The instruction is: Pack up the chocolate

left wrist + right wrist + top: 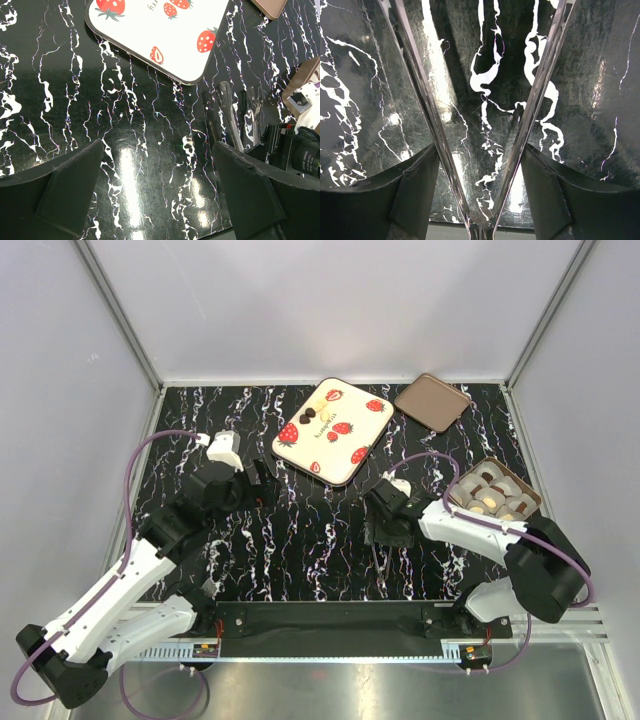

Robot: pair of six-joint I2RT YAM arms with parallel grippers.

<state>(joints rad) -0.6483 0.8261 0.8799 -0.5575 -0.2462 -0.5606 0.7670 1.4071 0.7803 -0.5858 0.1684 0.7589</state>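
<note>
We see the right tool (479,148) gripping thin metal tongs (417,85) over the black marbled surface (300,540); the left tool (157,147) stands wide open, empty. Bite-sized dark and cream chocolates (493,495) sit in the brown box (515,478) at the right edge, some on the cream strawberry tray (336,452).

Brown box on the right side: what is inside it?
The brown box holds round chocolates, cream and dark, packed close. The right arm covers its near edge, so the count is unclear.

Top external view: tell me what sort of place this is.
Probably a robot test booth: plain white walls on aluminium posts, a marble-patterned tabletop, and a left arm and right arm bolted to a rail.
</note>
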